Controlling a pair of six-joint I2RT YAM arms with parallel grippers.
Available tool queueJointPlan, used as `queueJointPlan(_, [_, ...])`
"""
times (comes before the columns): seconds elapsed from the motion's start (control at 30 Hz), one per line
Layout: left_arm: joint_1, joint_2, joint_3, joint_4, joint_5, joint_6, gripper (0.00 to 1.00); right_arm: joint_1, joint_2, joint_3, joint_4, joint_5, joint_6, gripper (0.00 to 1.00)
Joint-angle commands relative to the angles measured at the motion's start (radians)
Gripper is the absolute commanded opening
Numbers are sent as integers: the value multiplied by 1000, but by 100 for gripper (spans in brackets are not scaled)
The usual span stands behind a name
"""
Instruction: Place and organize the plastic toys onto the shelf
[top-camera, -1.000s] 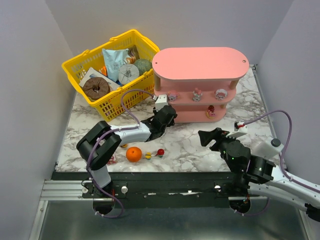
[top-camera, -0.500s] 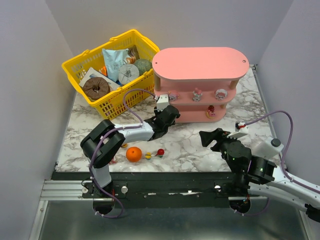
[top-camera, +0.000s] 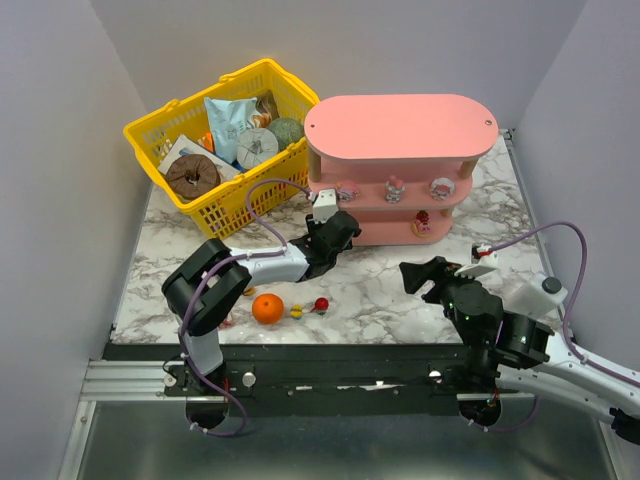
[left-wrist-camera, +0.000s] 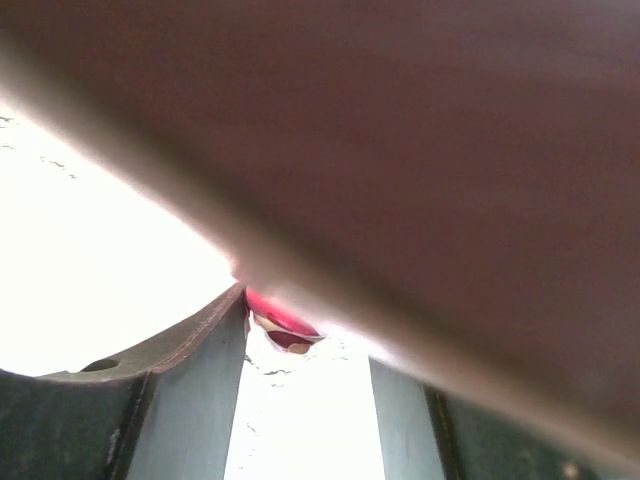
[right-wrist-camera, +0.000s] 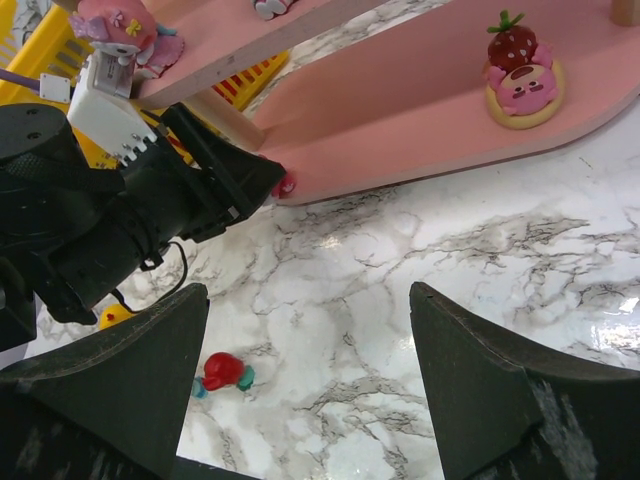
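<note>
Edging in, the left gripper (top-camera: 343, 224) had neared the left end of the shelf (top-camera: 400, 125); nearest, some plastic toys (top-camera: 321, 303) lay loose by the orange ball (top-camera: 267, 308), so much remained; the right gripper (right-wrist-camera: 305, 300) hung wide apart, empty; farther, four figurines (top-camera: 395, 187) stood on the tiers; only the wrist views showed a red toy (right-wrist-camera: 287, 185) at the left fingertips (right-wrist-camera: 255, 182) against the bottom board (right-wrist-camera: 420, 130); gripped or released, I could not tell.

Top camera, high at the near edge, looks down over the whole table (top-camera: 380, 290). My left wrist camera sits tight beneath the shelf (left-wrist-camera: 450, 150); my right wrist one, farther back, shares that shelf end.
</note>
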Motion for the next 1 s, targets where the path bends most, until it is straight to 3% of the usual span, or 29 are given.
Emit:
queueJointPlan(0.0, [-7, 12, 14, 10, -52, -15, 62, -4, -10, 2, -28, 45, 12, 89])
queueJointPlan(0.3, [-7, 4, 15, 30, -54, -6, 64, -2, -4, 5, -28, 45, 10, 89])
queueJointPlan(0.7, [-22, -57, -23, 52, -60, -16, 79, -4, -14, 5, -40, 48, 16, 89])
queueJointPlan(0.97, [-42, -182, -103, 60, -72, -21, 88, -2, -10, 17, -54, 39, 19, 89])
